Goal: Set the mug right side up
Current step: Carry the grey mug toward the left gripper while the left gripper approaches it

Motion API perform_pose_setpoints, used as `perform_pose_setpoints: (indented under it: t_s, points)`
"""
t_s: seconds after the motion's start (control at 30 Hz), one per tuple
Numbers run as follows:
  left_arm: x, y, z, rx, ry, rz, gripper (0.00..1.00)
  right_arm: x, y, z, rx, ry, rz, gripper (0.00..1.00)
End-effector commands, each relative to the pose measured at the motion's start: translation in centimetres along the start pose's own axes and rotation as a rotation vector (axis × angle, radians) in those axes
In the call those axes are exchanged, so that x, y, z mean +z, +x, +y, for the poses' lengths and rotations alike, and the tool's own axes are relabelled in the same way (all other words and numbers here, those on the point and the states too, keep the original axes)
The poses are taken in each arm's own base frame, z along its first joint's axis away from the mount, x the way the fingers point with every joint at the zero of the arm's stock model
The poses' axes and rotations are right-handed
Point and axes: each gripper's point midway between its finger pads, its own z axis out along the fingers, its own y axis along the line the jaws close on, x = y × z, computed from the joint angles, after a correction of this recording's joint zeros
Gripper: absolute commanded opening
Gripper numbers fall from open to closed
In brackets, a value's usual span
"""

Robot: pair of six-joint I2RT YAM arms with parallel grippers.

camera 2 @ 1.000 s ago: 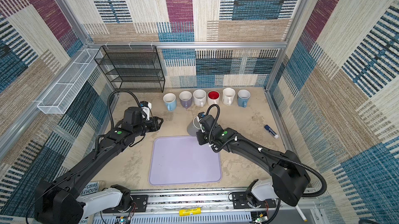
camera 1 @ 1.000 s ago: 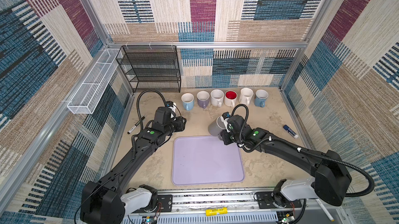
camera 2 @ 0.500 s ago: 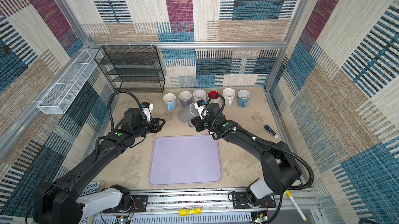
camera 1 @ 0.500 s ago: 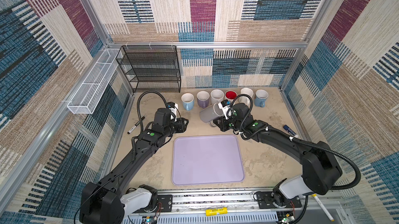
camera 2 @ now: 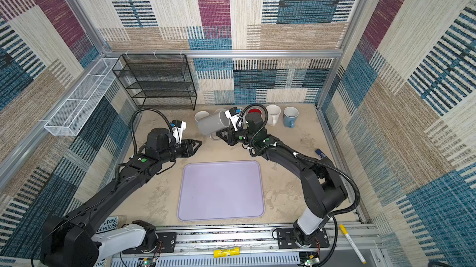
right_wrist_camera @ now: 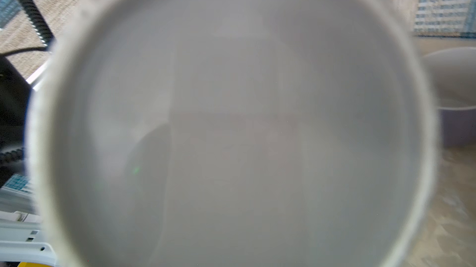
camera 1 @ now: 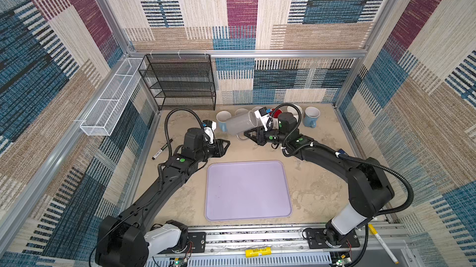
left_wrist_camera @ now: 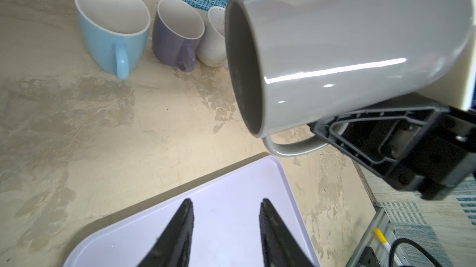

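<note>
Lavender tray (camera 1: 248, 191) centre; black rack (camera 1: 180, 83) back-left; marker (camera 1: 162, 149) left.

Holds the mug (camera 1: 239, 124) sideways off the surface (camera 1: 316, 175) in the right hand (camera 1: 247, 134), in front of the row of cups (camera 1: 311, 116), behind the tray (camera 1: 248, 191), right of the left hand (camera 1: 227, 147).

A glossy grey mug (camera 1: 240, 123) hangs tipped on its side in the air, handle downward, beyond the lilac tray's (camera 1: 248, 191) far edge.

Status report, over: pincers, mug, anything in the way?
Right pincer shut on handle. Grey mug in air, on its side. Left pincer open, empty. Mug row close behind.
</note>
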Motion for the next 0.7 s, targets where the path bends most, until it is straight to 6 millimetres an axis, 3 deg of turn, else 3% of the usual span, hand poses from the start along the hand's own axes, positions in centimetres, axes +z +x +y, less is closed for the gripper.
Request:
perform_pose_setpoints:
  t_s: [0.0,0.2,0.67]
  points:
    - [-0.4,-1.2,-1.9,0.019,0.096,-0.062,0.43,-0.3,-3.4,3.9,-0.103,-0.177,-0.1,0.0]
    - [-1.8,-2.4,-3.6,0.05,0.187,-0.172,0.43,-0.8,-4.0,5.8,-0.123,-0.276,-0.107,0.0]
    - [-4.3,-2.9,-6.5,0.128,0.357,-0.305,0.43,-1.9,-3.8,8.9,-0.14,-0.446,-0.097,0.0]
